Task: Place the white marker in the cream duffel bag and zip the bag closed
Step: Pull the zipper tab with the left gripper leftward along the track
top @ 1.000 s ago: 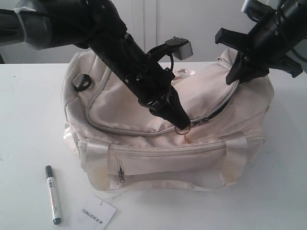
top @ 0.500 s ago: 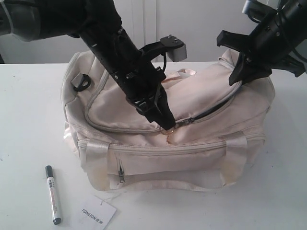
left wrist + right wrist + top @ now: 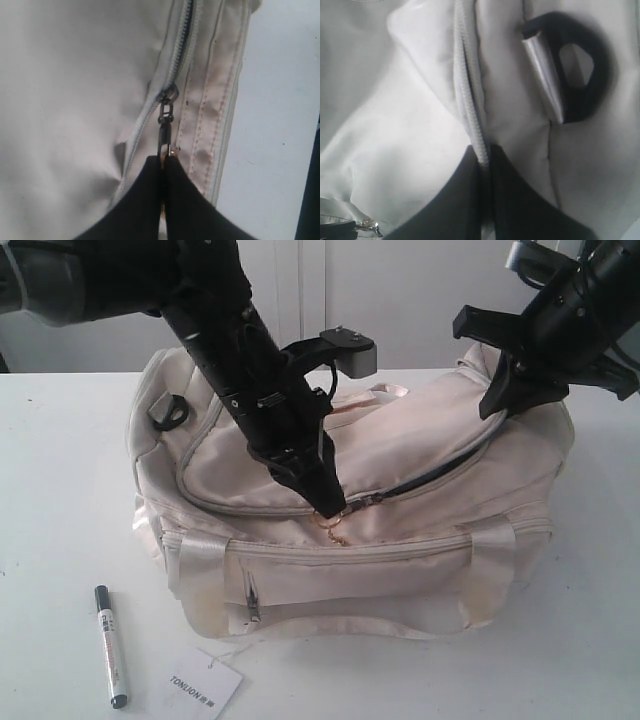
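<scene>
The cream duffel bag [image 3: 400, 580] stands mid-table, and its curved top zip gapes dark from the middle round to the right end. My left gripper [image 3: 330, 508] [image 3: 164, 159] is shut on the metal zip pull [image 3: 165, 127] of that top zip, at the bag's front middle. At the bag's right end, beside a black D-ring [image 3: 585, 75], my right gripper [image 3: 497, 402] [image 3: 483, 152] is shut on the zip edge [image 3: 469, 100]. The white marker [image 3: 110, 645], dark-capped, lies on the table in front of the bag's left corner, away from both grippers.
A white paper hang tag [image 3: 205, 682] lies just right of the marker near the table's front edge. The white table [image 3: 60, 490] runs out on both sides of the bag. A black strap ring [image 3: 170, 410] sits on the bag's left end.
My left gripper has drawn the zip pull leftward along the top zip, and the dark gap behind it has grown longer. The right gripper and the marker have stayed put.
</scene>
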`<state>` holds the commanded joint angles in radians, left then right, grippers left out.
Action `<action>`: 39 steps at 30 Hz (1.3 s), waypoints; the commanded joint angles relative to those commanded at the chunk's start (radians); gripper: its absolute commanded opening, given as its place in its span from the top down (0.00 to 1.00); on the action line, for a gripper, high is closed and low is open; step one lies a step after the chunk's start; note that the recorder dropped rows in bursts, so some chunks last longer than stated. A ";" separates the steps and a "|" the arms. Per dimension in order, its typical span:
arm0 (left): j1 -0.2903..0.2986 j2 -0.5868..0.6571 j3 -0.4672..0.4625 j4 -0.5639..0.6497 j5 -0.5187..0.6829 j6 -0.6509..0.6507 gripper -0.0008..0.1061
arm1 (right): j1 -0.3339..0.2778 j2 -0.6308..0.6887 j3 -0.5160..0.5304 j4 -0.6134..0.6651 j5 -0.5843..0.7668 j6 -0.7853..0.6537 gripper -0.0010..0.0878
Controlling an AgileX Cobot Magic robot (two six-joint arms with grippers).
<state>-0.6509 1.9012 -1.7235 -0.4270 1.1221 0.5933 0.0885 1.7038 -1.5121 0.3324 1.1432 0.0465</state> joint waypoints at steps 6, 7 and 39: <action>0.000 -0.009 0.000 0.023 0.033 -0.056 0.99 | 0.000 0.000 0.000 -0.019 0.000 0.000 0.98; 0.000 -0.014 0.000 0.023 0.036 -0.059 0.99 | 0.000 0.000 0.000 -0.019 0.000 0.000 0.98; 0.000 -0.109 0.000 0.194 0.043 -0.205 0.99 | 0.000 0.000 0.002 -0.019 -0.008 0.000 0.98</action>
<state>-0.6509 1.7925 -1.7235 -0.2332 1.1648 0.3878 0.0885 1.7038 -1.5102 0.3135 1.1353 0.0465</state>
